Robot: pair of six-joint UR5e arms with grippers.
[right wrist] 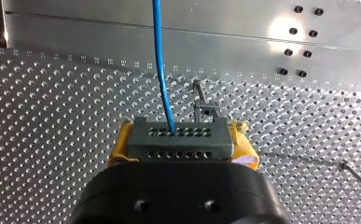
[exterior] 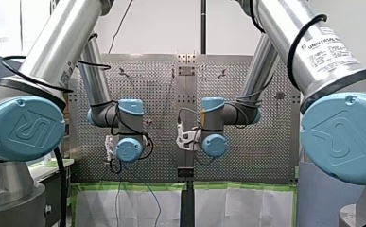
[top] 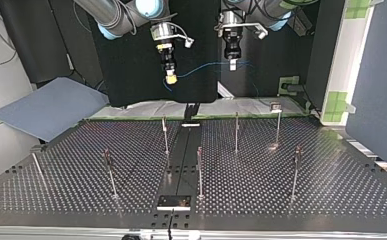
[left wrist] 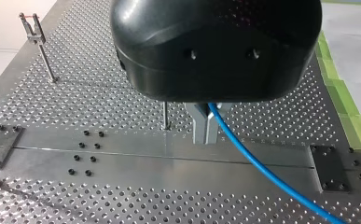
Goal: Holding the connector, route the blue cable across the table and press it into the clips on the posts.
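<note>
The right gripper (top: 171,77) is clamped on the connector (right wrist: 178,140); its yellow pads (right wrist: 115,151) press the grey block from both sides. The blue cable (right wrist: 162,70) leaves the connector's face and runs straight ahead of this gripper. Just ahead of the connector, lower down, stands a post (right wrist: 205,109) w/ a clip on top; bare perforated table (right wrist: 52,116) lies at both sides of it.

The left gripper (left wrist: 205,125) has its metal fingers (left wrist: 199,126) together on the cable, which goes off to one side below it. A thin post (left wrist: 165,116) shows just beside these fingers, down on the table; a 2nd clip post (left wrist: 37,42) is well apart, near the table edge; green tape (left wrist: 339,88) marks the edge at the other side.

In the top view both grippers hang well above the posts, near each other, w/ the cable slack between them.
</note>
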